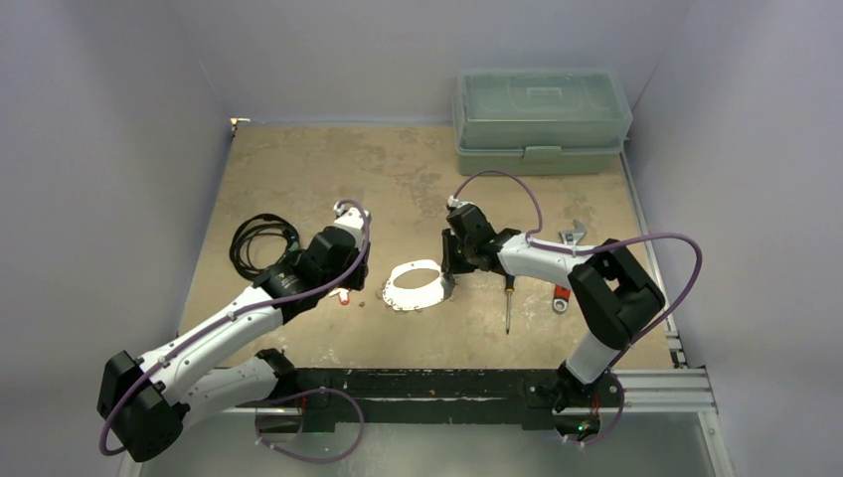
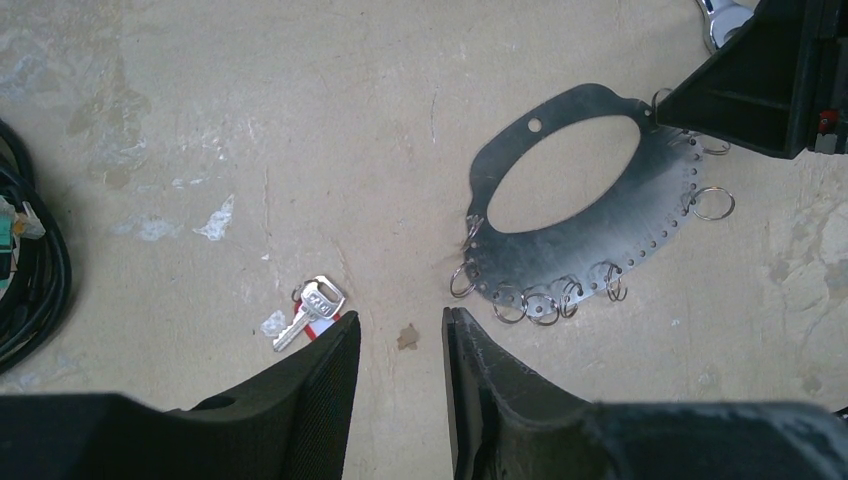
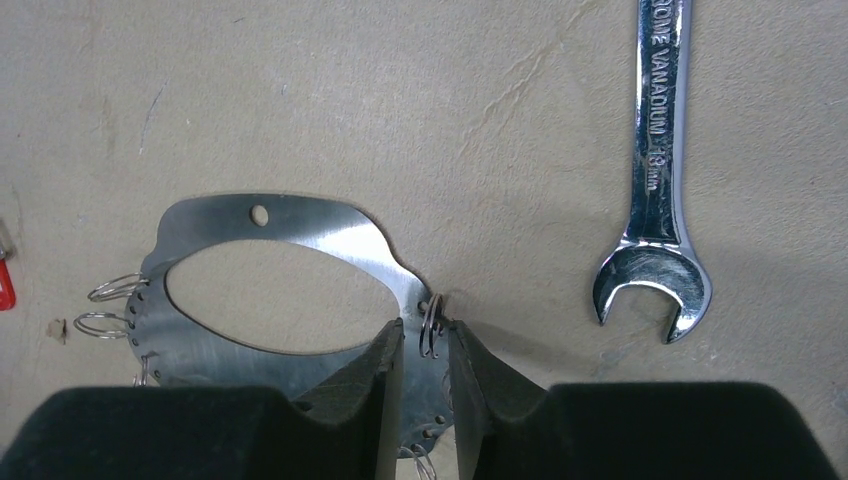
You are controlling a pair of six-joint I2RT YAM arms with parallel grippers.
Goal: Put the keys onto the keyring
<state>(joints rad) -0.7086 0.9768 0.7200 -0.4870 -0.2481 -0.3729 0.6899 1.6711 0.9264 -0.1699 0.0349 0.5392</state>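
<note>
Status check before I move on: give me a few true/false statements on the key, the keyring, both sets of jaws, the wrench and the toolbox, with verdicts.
1. The key hangs on the keyring. False: it lies on the table, apart from the keyring.
2. The left gripper has its jaws apart and holds nothing. True.
3. The right gripper has its jaws either side of a small ring at the keyring's edge. True.
4. The wrench lies inside the keyring's opening. False: it lies on the table beside the keyring, not touching it.
5. The toolbox is open. False: its lid is shut.
</note>
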